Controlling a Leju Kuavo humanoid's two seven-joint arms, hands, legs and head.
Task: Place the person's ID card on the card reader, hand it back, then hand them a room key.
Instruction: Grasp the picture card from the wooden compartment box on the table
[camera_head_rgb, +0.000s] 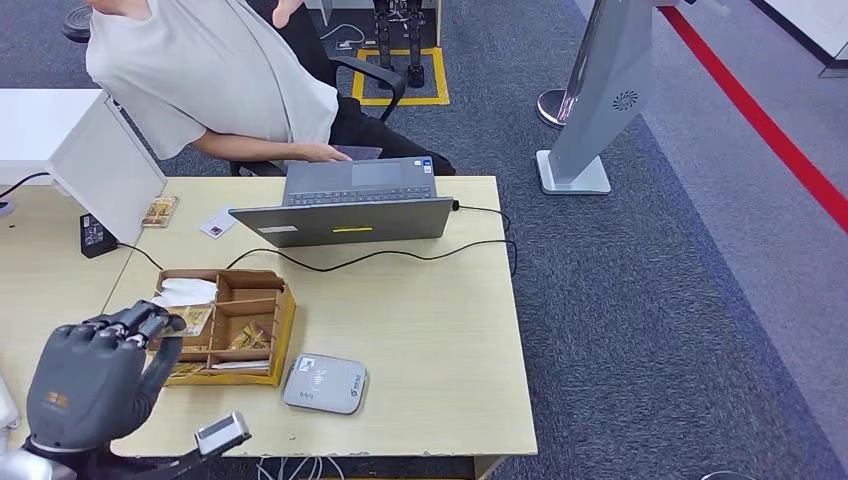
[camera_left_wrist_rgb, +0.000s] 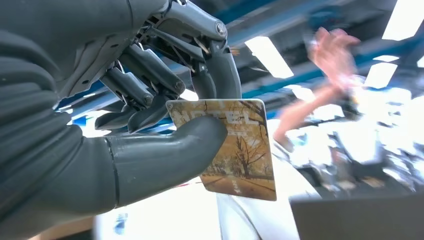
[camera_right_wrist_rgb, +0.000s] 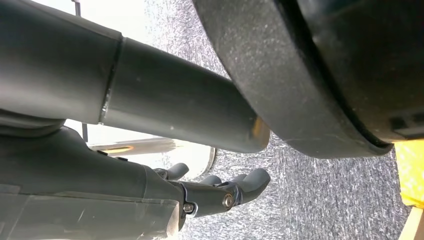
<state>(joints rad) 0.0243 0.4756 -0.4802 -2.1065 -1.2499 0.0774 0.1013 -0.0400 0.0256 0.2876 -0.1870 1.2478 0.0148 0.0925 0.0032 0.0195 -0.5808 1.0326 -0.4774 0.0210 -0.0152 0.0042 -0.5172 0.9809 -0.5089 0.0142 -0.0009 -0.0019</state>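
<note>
Pinching a room key (camera_left_wrist_rgb: 235, 150) in left hand (camera_head_rgb: 95, 375) fingers (camera_left_wrist_rgb: 150, 75) beside the wooden organizer (camera_head_rgb: 283, 325) of cards; right hand (camera_right_wrist_rgb: 220, 192) empty

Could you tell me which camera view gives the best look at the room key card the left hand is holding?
The left wrist view: the key card is close, pinched between the left hand's thumb and fingers, its tree picture clear. The head view shows a sliver of the card past the hand. The right wrist view faces carpet.
</note>
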